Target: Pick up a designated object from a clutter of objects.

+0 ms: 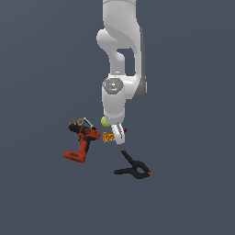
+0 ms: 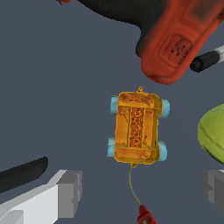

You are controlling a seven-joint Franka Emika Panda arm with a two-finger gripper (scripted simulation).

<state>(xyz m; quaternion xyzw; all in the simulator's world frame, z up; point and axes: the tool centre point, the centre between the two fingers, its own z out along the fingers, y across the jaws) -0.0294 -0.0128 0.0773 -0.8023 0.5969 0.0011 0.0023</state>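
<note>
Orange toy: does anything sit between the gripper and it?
Nothing visible does. In the wrist view the orange toy lies bare on the floor, with the gripper open. The drill and ball lie close beside it, apart from it.

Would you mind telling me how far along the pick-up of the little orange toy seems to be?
Done: the gripper hangs low over the small orange blocky toy with teal corners, between the red-and-black drill and yellow-green ball. In hand: lining up, fingers apart, toy ungrasped. Left: descend, close, lift.
</note>
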